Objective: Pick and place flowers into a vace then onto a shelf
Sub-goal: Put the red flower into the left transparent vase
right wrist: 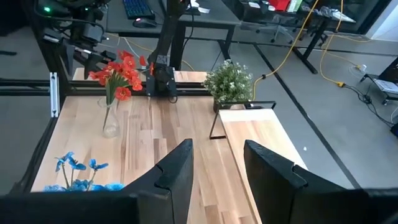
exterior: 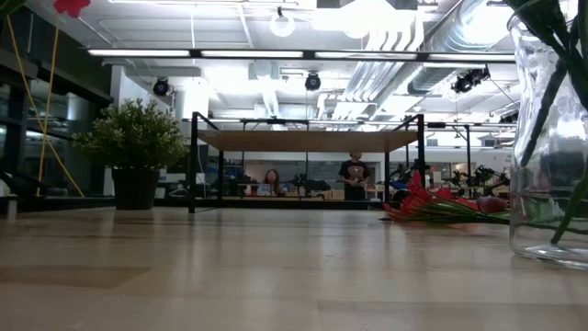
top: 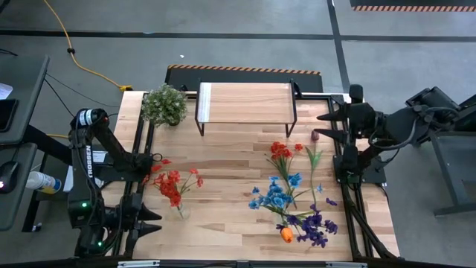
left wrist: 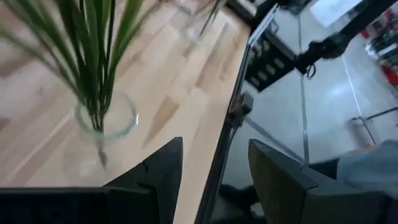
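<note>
One bunch of red-bloomed, green-stemmed flowers (top: 172,184) already stands in a clear glass vase (top: 181,211), which sits on the pale wooden table (top: 223,231) just ahead of our left gripper (top: 152,221). That gripper hovers at the table's near left edge with its fingers spread wide and nothing between them; in its own wrist view the vase lies just beyond one fingertip.

Most of the work remains, as we judge it. Blue and purple blooms with an orange tulip (top: 286,234) stand in a second vase, and the loose red flowers lie flat on the table, below and well apart from our right gripper (top: 321,126). A dark red tulip (top: 314,136) lies far below that gripper. The right gripper hovers at the table's right side, fingers parted and empty, pointing toward the low shelf with the light plank top and thin black legs (top: 245,103), which carries nothing yet. The vase is well apart from it.

The bushy pale-green potted plant (top: 164,106) stands beside the shelf, across the table from the right gripper.

In the low view the first vase is out of sight and some of its blooms show at the top left. We cannot tell how many stems it holds.
</note>
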You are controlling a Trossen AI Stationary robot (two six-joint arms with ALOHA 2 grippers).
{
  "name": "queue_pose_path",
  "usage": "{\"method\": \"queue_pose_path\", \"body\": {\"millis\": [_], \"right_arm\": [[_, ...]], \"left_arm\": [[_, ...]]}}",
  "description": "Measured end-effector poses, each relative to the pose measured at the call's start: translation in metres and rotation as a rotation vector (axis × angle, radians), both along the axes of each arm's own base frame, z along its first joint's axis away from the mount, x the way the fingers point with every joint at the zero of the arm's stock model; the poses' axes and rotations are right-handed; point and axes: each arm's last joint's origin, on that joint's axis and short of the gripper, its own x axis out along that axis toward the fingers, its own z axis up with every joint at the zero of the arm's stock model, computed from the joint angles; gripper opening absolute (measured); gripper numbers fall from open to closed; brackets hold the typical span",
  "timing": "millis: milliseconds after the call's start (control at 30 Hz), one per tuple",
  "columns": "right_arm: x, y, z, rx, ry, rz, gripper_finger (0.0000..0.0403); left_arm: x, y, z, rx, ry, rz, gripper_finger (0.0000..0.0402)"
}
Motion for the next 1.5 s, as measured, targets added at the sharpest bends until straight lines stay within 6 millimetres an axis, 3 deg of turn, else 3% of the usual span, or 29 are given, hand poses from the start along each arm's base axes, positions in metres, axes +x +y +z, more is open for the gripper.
{"method": "queue_pose_path", "body": {"millis": [767,933,1500], "right_arm": [[0.0,0.0,0.0,-0.001,0.001,0.001,0.0134],[0.0,0.0,0.0,-0.001,0.001,0.001,0.0134],[0.0,0.0,0.0,-0.041,0.007,0.006,0.0134]], "left_arm": [[0.002,0.012,0.012,-0.005,-0.056,0.025,0.0216],[0.014,0.016,0.014,0.014,-0.036,0.052,0.0216],[0.04,0.023,0.09,0.152,-0.114,-0.018,0.0216]]}}
